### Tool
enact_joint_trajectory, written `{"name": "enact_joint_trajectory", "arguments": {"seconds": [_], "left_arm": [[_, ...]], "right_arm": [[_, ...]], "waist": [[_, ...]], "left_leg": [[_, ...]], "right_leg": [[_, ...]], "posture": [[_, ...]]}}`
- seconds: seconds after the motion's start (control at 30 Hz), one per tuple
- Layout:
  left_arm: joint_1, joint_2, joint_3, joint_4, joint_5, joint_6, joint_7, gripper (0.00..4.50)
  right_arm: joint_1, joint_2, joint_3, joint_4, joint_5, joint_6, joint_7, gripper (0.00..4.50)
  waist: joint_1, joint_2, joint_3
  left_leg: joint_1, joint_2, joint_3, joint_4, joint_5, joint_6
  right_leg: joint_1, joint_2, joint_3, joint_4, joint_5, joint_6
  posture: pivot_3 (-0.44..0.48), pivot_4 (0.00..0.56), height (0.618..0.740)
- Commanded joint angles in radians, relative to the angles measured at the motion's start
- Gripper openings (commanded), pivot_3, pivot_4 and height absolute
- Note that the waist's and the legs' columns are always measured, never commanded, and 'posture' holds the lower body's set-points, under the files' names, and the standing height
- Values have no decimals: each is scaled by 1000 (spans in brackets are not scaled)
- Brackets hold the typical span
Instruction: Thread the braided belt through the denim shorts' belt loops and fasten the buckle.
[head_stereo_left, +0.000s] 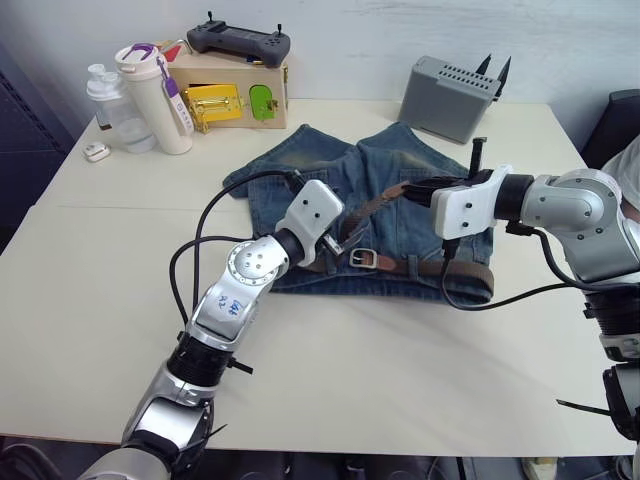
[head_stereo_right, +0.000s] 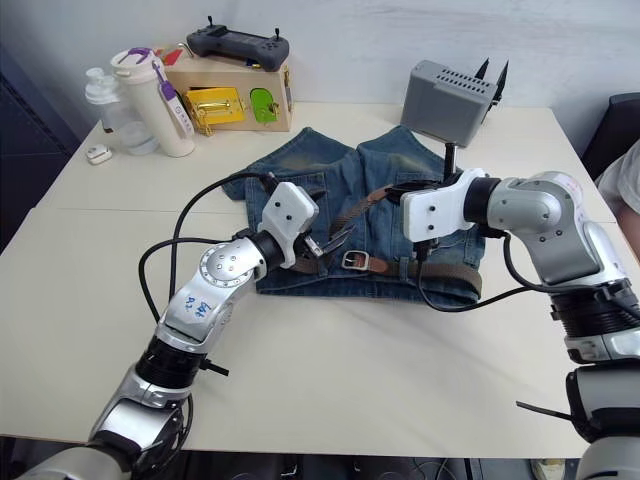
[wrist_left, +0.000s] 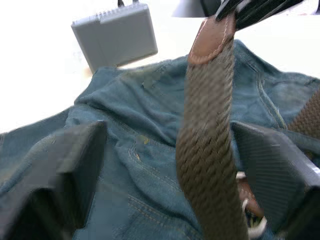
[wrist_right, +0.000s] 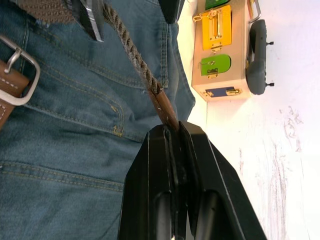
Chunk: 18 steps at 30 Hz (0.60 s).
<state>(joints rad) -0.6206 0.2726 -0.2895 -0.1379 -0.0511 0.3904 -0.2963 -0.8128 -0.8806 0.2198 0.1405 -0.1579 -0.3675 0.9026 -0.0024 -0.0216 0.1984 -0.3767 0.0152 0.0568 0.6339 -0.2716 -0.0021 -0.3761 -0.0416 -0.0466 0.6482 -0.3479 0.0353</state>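
**Operator:** Closest to my head camera is the left gripper (head_stereo_left: 338, 243), sitting low over the waistband of the denim shorts (head_stereo_left: 400, 190). Its 2 fingers (wrist_left: 70, 170) are spread wide, and the braided belt (wrist_left: 207, 150) runs up between them without either pad touching it.

**Colleague:** And the right side?

**Operator:** My right gripper (wrist_right: 175, 131) is pinched down on the tan leather tip (wrist_left: 212, 37) of the belt, holding it raised above the shorts. From there the strap slopes down toward the waistband.

**Colleague:** Where's the buckle?

**Operator:** Silver buckle (head_stereo_left: 364, 259) lies flat on the waistband, just beside the left gripper. Beyond it the belt continues along the waistband toward my right side. I can't tell from these views which belt loops it passes through.

**Colleague:** Anything else on the table (head_stereo_left: 330, 370)?

**Operator:** Far side: a grey box (head_stereo_left: 450, 95) right by the shorts, a wooden latch box (head_stereo_left: 232, 95) with a black handheld controller (head_stereo_left: 240, 42) on top, and 2 bottles (head_stereo_left: 145, 100) beside it.
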Motion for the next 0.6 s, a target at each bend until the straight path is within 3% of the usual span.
{"name": "enact_joint_trajectory", "arguments": {"seconds": [0.03, 0.17, 0.2, 0.4, 0.6], "left_arm": [[-18, -4, -24, 7, 61, -64, -13, 2181], [-35, -41, -22, 37, 91, -101, 1, 343], [-38, -48, -18, 40, 94, -105, 3, 128], [-29, -64, 18, 61, 89, -94, -19, 128], [4, -45, 95, 89, 52, -35, -46, 0]], "right_arm": [[-1, 1, -53, -55, 32, 14, 1, 0], [13, 1, -61, -89, 40, 42, 4, 0], [18, 0, -64, -99, 42, 50, 6, 0], [73, 16, -93, -178, 120, 181, 47, 0], [149, -20, -146, -288, 207, 342, 108, 2369]], "waist": [[1, 0, 0], [2, 0, 0], [2, 0, 0], [2, 0, 0], [2, 0, 0]], "left_leg": [[0, 0, 0, 0, 0, 0], [0, 0, 0, 0, 0, 0], [0, 0, 0, 1, 0, 0], [0, 0, 0, 1, 0, 0], [0, 0, -1, 1, 0, 0]], "right_leg": [[0, 0, 0, 0, 0, 0], [0, 0, 0, 0, 0, 0], [0, 0, 0, 0, 0, 0], [0, 0, 0, 1, 0, 0], [0, 0, -1, 2, 0, 0]], "posture": [[0, 150, 736], [0, 150, 736], [0, 150, 736], [0, 150, 736], [0, 150, 736]]}}
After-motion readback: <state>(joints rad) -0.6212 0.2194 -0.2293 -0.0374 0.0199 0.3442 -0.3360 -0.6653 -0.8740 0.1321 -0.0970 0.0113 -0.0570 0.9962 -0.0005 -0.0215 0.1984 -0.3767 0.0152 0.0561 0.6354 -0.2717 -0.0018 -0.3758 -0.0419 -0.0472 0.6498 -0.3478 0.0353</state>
